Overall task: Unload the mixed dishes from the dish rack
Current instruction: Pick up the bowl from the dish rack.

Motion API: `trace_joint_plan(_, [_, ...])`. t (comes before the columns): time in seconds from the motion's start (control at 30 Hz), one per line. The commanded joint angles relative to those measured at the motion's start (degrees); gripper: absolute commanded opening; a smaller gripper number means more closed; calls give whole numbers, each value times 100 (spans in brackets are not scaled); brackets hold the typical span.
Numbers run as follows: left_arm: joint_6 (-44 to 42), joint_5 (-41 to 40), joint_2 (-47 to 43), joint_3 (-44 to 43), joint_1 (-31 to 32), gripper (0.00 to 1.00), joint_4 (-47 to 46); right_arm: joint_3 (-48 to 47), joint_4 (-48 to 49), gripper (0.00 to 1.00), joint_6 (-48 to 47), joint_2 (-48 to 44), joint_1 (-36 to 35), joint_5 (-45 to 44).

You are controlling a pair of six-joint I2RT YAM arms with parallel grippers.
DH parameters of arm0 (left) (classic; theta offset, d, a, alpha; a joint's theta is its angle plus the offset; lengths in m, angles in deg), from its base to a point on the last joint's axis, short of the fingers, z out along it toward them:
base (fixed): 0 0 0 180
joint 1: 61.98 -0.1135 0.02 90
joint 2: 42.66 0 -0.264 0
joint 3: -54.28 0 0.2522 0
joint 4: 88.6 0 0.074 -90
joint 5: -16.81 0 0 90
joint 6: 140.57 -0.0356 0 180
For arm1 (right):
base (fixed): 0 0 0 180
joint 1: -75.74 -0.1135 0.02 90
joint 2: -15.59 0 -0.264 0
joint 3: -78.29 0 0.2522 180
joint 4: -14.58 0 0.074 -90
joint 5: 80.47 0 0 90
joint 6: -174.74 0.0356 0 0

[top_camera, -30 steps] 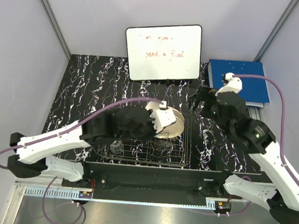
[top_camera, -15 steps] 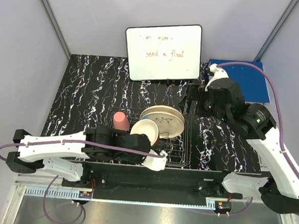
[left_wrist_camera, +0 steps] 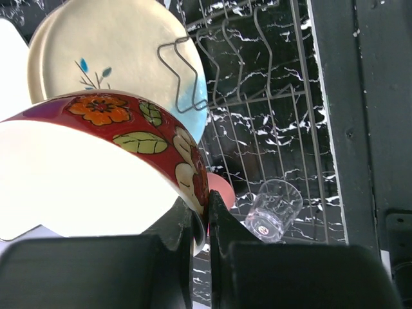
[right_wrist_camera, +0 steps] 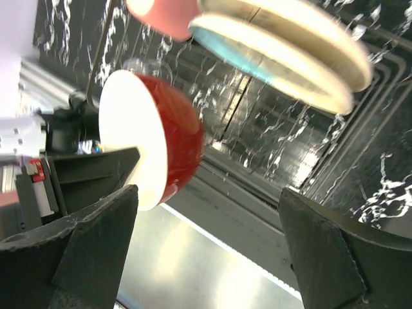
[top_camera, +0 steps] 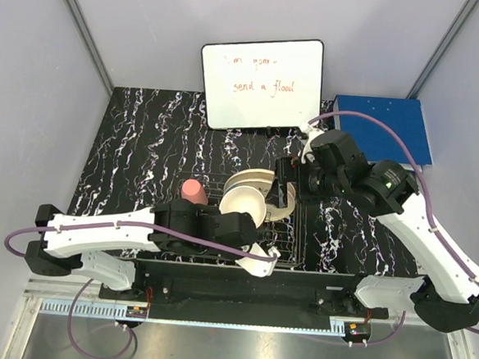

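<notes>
Now: left jaws pinching bowl rim; right jaws spread; rack holds plates, cup, glass.

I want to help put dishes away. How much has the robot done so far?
Nothing looks put away yet. The left tool pinches the rim of the bowl, and the open right tool hovers by the two plates. The plates, pink cup and small glass are in the rack.

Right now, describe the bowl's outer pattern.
The bowl is red outside with orange flowers, green leaves; best in left wrist view.
</notes>
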Motion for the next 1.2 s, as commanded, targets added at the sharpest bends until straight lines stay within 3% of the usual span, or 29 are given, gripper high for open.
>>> trace_joint_plan(0.0, [-289,-201,125,-559,45,0,-259,213,141,97,16,16,-221,326])
trace_joint_plan(0.3, [-473,-175,301,-1087,54,0,-268,398,255,93,-107,368,-424,273])
trace_joint_plan(0.4, [-465,-201,267,-1122,63,0,-268,459,282,75,-107,412,-432,204])
trace_joint_plan(0.43, [-438,-210,258,-1131,54,0,-259,468,273,61,-107,421,-441,168])
trace_joint_plan(0.5, [-429,-236,240,-1140,54,0,-268,459,256,46,-115,429,-432,98])
trace_joint_plan(0.53, [-412,-263,231,-1140,54,0,-268,451,229,28,-107,438,-432,80])
trace_joint_plan(0.6, [-403,-315,205,-1148,54,0,-277,442,212,7,-98,447,-432,-7])
trace_joint_plan(0.63, [-394,-333,188,-1148,54,0,-277,433,177,0,-89,447,-432,-34])
trace_joint_plan(0.83, [-359,-921,205,-1140,54,0,-329,293,71,0,-54,272,-432,-351])
trace_joint_plan(0.9, [-333,-1315,196,-1122,63,6,-461,205,-8,0,-45,228,-432,-649])
trace_joint_plan(0.97, [-333,-1589,144,-1104,54,18,-618,73,-69,0,-37,166,-432,-798])
trace_joint_plan(1.07, [-149,-2160,74,-1183,45,57,-881,-120,-175,0,7,69,-432,-1079])
trace_joint_plan(1.1, [-18,-2440,56,-1201,28,93,-953,-164,-201,0,8,43,-432,-1158])
trace_joint_plan(1.17, [132,-2870,-41,-1236,-77,99,-1268,-314,-254,0,95,-36,-441,-1508])
